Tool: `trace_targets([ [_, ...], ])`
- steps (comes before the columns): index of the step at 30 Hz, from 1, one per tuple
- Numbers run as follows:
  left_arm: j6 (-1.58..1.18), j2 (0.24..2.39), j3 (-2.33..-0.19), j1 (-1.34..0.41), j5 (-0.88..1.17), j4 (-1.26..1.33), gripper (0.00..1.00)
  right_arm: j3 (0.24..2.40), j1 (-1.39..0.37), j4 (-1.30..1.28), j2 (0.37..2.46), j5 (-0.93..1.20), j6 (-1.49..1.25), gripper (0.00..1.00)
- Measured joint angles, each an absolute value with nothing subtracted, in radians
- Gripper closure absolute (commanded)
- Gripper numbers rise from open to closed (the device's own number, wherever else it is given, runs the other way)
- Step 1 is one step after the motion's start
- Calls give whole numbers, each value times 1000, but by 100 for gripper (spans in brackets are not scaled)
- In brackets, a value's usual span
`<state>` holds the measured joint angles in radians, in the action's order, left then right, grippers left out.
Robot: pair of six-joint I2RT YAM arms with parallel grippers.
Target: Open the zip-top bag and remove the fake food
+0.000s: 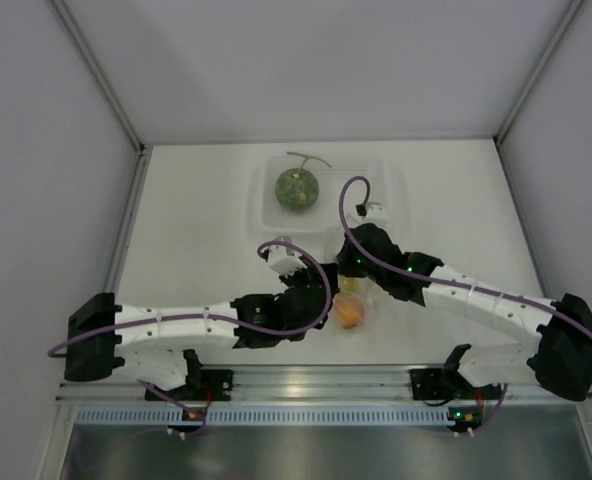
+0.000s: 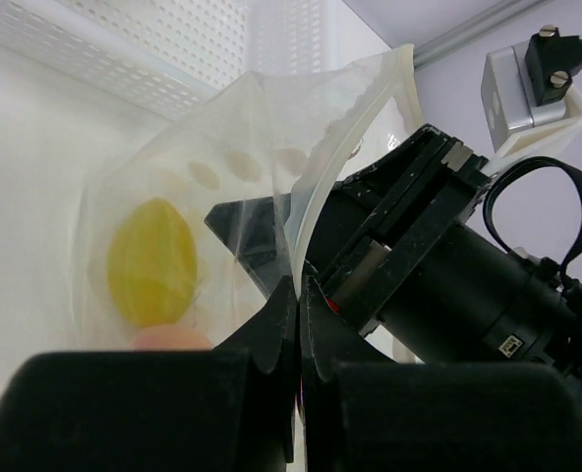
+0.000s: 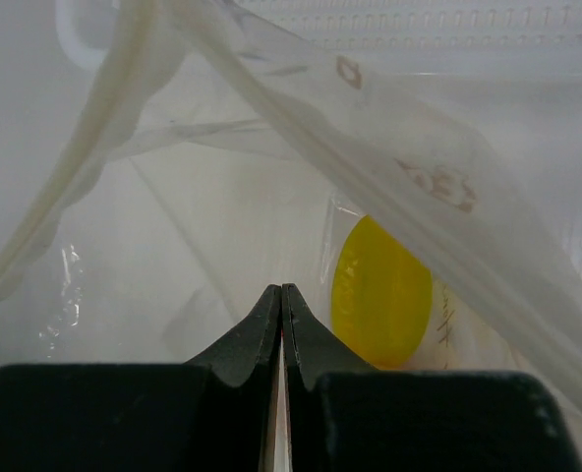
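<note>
Left gripper (image 2: 299, 295): in front of tub (image 1: 266, 215), clamped on zip-top bag (image 1: 364, 300). Zip-top bag: just in front of tub, holds yellow fruit (image 2: 153, 261) and orange fruit (image 1: 349, 313); printing illegible. Right gripper (image 3: 282, 295): reaching into open bag, holding nothing. Melon (image 1: 296, 187): inside tub.

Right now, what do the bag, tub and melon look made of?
The bag is thin clear plastic film, glossy, creased and sagging. The tub seems stiffer clear plastic: its walls hold shape. The melon is mottled green and matte; plastic or foam, I cannot tell.
</note>
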<state>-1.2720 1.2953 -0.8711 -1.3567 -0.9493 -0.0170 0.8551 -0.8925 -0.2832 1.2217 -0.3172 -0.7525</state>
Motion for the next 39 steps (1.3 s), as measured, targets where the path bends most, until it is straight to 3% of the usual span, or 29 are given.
trace_targets([
  [9, -1258, 1264, -834, -1367, -991, -43, 100, 857, -939, -255, 1317, -349, -765, 97],
  [20, -1256, 1174, -810, -1385, -989, -54, 100, 773, -993, -255, 1345, -399, -702, 89],
  [26, -1239, 1174, -805, -1385, -979, -54, 100, 801, -993, -256, 1429, -460, -653, 69],
  [34, -1218, 1174, -791, -1385, -962, -54, 100, 828, -993, -268, 1477, -511, -635, 57],
  [39, -1208, 1174, -791, -1385, -956, -54, 100, 857, -991, -276, 1491, -522, -620, 39],
])
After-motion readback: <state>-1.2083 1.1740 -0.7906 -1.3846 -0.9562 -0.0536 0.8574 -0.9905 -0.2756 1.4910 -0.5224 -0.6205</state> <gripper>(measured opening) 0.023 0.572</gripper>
